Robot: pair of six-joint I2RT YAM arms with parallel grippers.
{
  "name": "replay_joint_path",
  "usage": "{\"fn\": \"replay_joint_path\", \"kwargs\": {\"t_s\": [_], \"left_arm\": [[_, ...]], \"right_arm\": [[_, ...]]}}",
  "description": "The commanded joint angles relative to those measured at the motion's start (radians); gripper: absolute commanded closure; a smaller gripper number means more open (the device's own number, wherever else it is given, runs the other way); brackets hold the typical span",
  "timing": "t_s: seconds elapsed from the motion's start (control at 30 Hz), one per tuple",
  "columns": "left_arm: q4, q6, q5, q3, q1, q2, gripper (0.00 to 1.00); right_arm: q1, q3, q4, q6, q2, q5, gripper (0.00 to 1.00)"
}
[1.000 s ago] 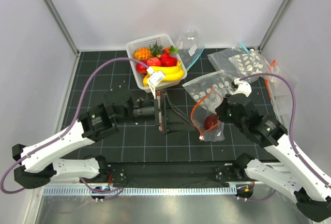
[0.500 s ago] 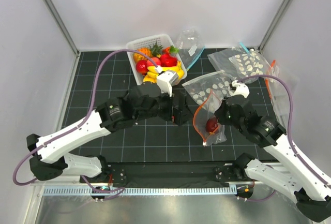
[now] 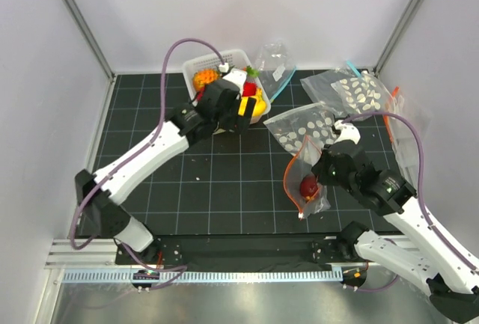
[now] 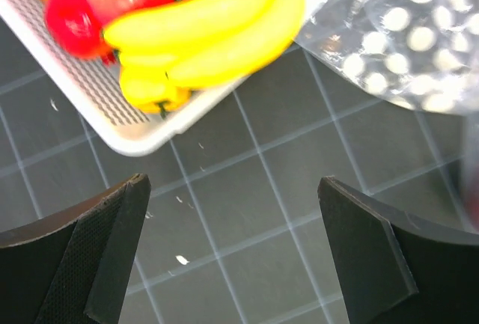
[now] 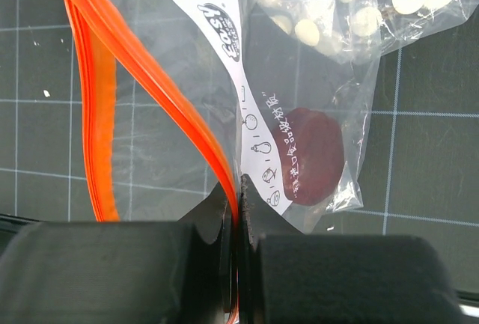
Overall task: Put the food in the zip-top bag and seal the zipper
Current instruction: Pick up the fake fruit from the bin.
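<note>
The food lies in a white basket (image 3: 224,59) at the back: a yellow banana bunch (image 4: 217,40) and red fruits (image 4: 71,17). My left gripper (image 3: 245,111) hangs open over the mat just in front of the basket's near corner (image 4: 135,141), nothing between its fingers (image 4: 112,242). The zip-top bag (image 3: 303,182) is held up at the right, with a dark maroon fruit (image 5: 310,156) inside it behind the white label (image 5: 239,114). My right gripper (image 5: 238,189) is shut on the bag's orange-red zipper (image 5: 150,77), whose mouth stands open.
Clear bags dotted with white discs (image 3: 307,126) (image 3: 359,92) lie right of the basket, one close to the left gripper (image 4: 404,32). Another clear bag with a blue strip (image 3: 275,66) lies beside the basket's back right side. Walls close in the black grid mat on three sides.
My left arm has swung from the middle of the mat up to the basket, gripper still open. The right gripper has kept its hold, and the bag has shifted slightly.
</note>
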Motion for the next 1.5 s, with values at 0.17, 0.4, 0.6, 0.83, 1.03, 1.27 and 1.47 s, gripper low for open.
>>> {"fn": "replay_joint_path", "kwargs": {"t_s": [0.17,0.4,0.6,0.83,1.03,1.27,1.47], "left_arm": [[-0.077,0.399,0.029,0.333,0.088,0.329,0.0],[-0.163,0.544,0.05,0.586,0.134,0.55,0.0],[-0.189,0.576,0.165,0.675,0.151,0.641,0.0],[-0.246,0.55,0.314,0.741,0.182,0.693,0.0],[-0.314,0.527,0.414,0.776,0.197,0.736,0.0],[-0.333,0.458,0.493,0.767,0.206,0.736,0.0],[-0.27,0.444,0.477,0.719,0.206,0.71,0.05]], "right_arm": [[0.004,0.068,0.003,-0.046,0.019,-0.052,0.99],[0.004,0.101,-0.011,-0.061,0.039,-0.069,0.99],[0.004,0.102,-0.017,-0.063,0.044,-0.071,0.99],[0.004,0.104,-0.005,-0.068,0.067,-0.077,0.99],[0.004,0.104,0.006,-0.069,0.074,-0.081,0.99],[0.004,0.099,0.009,-0.066,0.073,-0.081,0.99],[0.004,0.099,0.006,-0.063,0.064,-0.08,0.99]]}}
